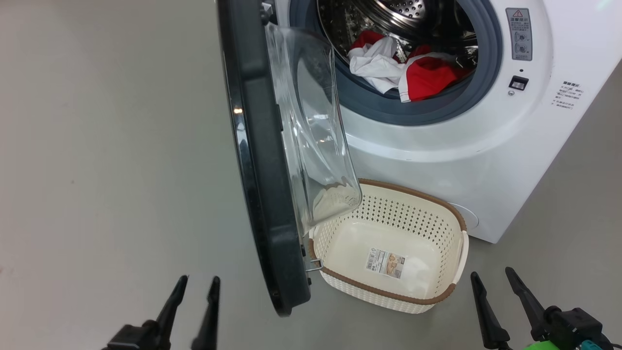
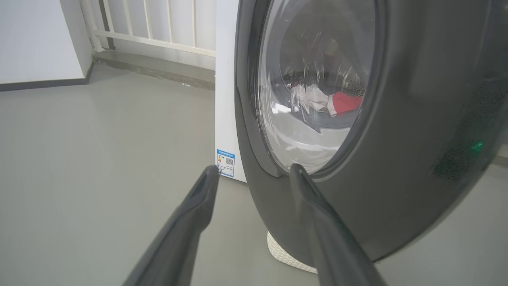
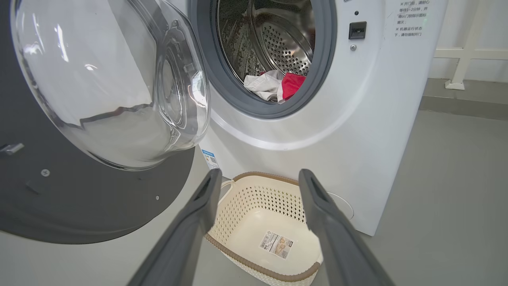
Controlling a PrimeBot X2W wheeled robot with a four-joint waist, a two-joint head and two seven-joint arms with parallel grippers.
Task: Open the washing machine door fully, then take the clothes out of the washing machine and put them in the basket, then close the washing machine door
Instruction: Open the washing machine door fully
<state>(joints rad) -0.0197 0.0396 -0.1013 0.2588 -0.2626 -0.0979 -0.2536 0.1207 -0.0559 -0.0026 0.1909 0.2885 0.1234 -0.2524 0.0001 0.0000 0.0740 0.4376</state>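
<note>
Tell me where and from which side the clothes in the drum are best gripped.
I'd pinch the raised red-and-white fold of the clothes lying at the lower lip of the gasket. Come straight in from the front with the right pincer: the washing machine door stands open on the left, leaving the right free.

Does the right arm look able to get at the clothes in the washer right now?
Probably yes. The washing machine door stands swung out on the left, off the line from the open right gripper to the clothes, and the basket sits below that line.
</note>
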